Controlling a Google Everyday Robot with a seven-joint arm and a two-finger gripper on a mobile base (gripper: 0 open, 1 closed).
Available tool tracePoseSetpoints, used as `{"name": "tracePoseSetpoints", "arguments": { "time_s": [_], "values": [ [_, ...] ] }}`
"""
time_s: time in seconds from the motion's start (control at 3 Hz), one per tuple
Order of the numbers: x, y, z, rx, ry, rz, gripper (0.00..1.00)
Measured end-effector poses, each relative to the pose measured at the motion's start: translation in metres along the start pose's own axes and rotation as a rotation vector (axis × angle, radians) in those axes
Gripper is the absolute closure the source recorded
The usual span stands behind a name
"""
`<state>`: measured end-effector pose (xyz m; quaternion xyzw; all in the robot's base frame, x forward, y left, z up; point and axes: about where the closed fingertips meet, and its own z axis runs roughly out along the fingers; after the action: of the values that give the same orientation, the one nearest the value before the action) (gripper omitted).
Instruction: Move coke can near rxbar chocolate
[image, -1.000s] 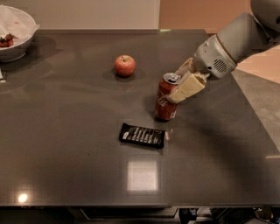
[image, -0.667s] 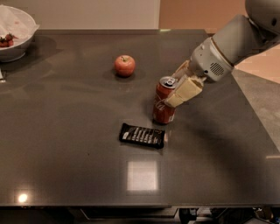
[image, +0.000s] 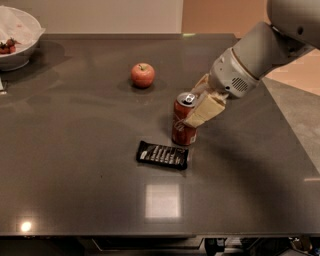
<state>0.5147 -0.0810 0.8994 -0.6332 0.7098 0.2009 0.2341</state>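
Note:
The red coke can (image: 181, 132) with a silver top is upright at the middle of the dark table (image: 75, 150), just behind and to the right of the rxbar chocolate (image: 162, 155), a flat black wrapper with white lettering. My gripper (image: 194, 106) reaches in from the right and is opening around the can's upper half. One pale finger (image: 204, 110) lies across the can's front right side. I cannot tell whether the can's base touches the table.
A red apple (image: 143, 75) sits behind and to the left of the can. A white bowl (image: 17, 37) with dark red food stands at the far left corner. The table's right edge runs close under my arm.
My gripper has carried the coke can a little to the left and toward the front, closer to the rxbar chocolate. The bar and the apple have not moved.

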Motion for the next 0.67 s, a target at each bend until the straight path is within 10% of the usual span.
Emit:
{"name": "tracePoseSetpoints", "arguments": {
  "time_s": [0.67],
  "values": [
    [-0.0017,0.0017,0.0034,-0.006,0.003,-0.02,0.0]
  ]
}}
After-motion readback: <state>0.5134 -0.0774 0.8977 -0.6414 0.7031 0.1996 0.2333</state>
